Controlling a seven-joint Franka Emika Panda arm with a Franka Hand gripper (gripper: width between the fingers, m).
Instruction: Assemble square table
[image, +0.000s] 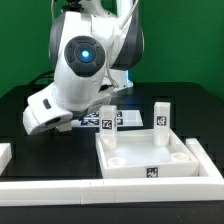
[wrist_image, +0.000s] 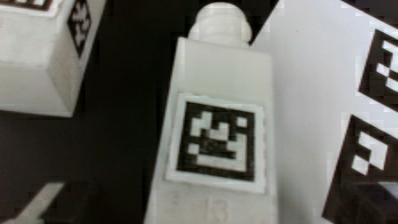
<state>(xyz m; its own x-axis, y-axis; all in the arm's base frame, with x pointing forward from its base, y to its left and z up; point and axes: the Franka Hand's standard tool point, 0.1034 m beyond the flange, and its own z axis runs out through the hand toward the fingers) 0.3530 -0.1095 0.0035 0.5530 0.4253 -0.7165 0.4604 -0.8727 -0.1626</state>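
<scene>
The square table slab (image: 150, 158) lies with its rim and corner sockets up at the exterior view's lower right. Two tagged white legs stand in its back corners. A third leg (image: 107, 112) is just under my wrist; in the wrist view it (wrist_image: 222, 110) fills the middle, tag facing the camera, its threaded tip pointing away. Another tagged white leg (wrist_image: 45, 60) lies beside it. My gripper shows at the arm's lower left end in the exterior view. My fingertips do not show clearly in the wrist view, where the middle leg runs down to the picture's edge.
The marker board (wrist_image: 338, 90) lies right beside the middle leg and also shows in the exterior view (image: 122, 121). Long white border rails run along the front (image: 90, 187) and at the exterior view's left (image: 5, 155). The arm's bulk (image: 80, 65) hangs over the table's middle.
</scene>
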